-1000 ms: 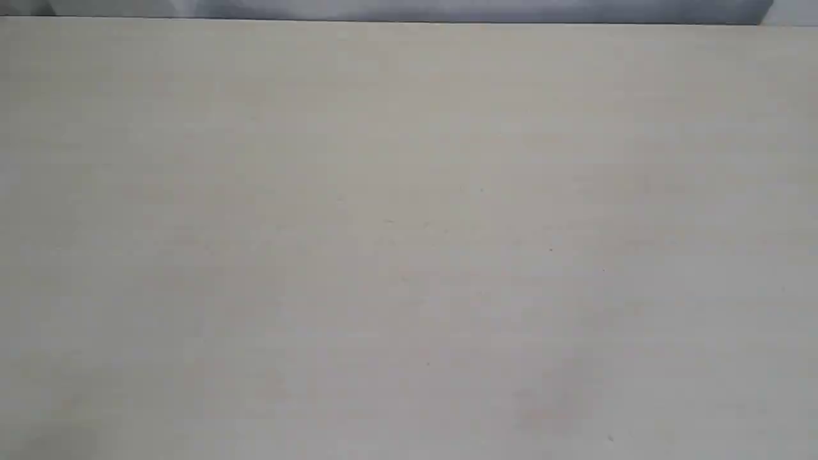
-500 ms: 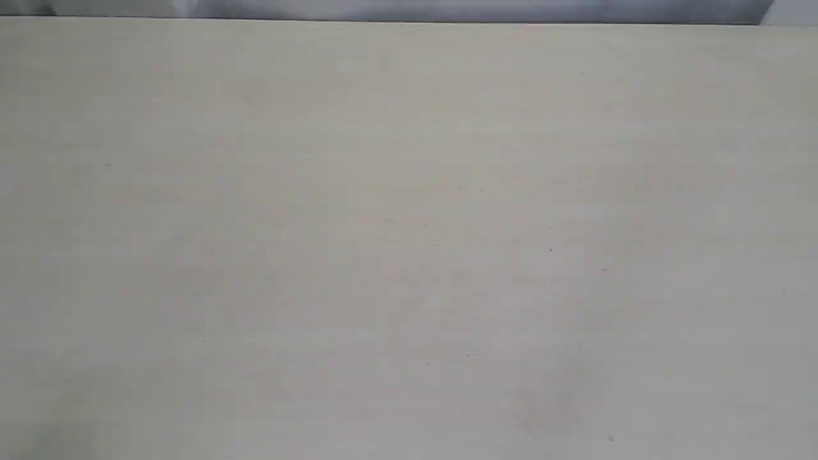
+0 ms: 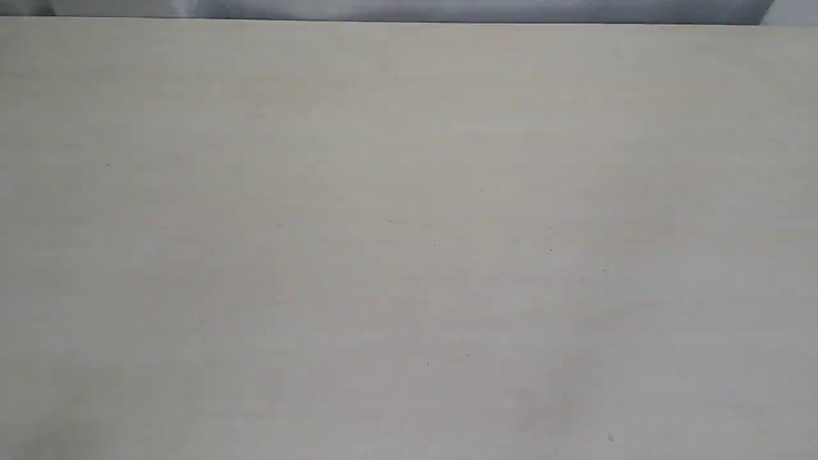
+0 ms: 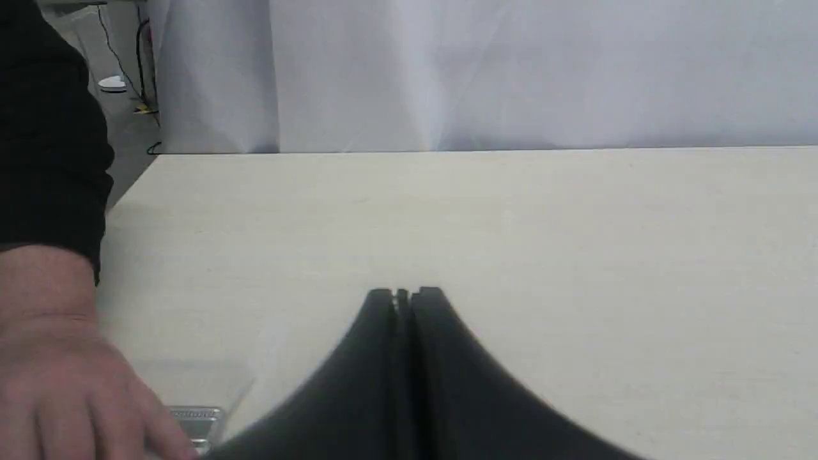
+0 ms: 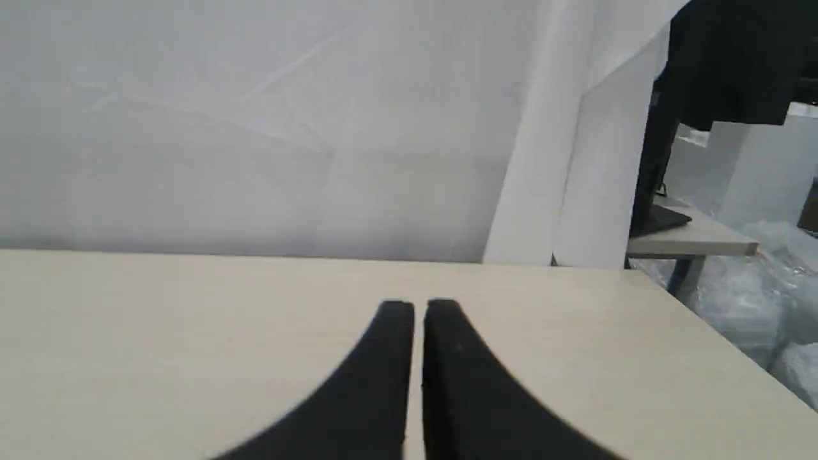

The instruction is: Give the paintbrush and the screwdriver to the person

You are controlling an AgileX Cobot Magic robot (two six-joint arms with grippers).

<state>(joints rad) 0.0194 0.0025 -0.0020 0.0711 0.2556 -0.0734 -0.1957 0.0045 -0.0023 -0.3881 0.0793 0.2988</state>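
Observation:
The person's hand (image 4: 57, 377), with a black sleeve (image 4: 45, 128), rests low on the pale table (image 4: 511, 223) beside my left gripper. Under its fingers shows the silver ferrule of the paintbrush (image 4: 195, 420), with faint pale bristles pointing away from the hand; the handle is hidden. My left gripper (image 4: 404, 294) is shut with nothing in it, just beside the brush. My right gripper (image 5: 418, 306) hovers over bare table, its fingers together and holding nothing. The screwdriver is out of view. The exterior view shows only bare tabletop (image 3: 409, 243), no gripper.
A white curtain (image 4: 479, 70) hangs behind the table's far edge. In the right wrist view, another desk (image 5: 690, 239) with a black monitor stand and plastic-wrapped bundles (image 5: 767, 287) lie beyond the table's side edge.

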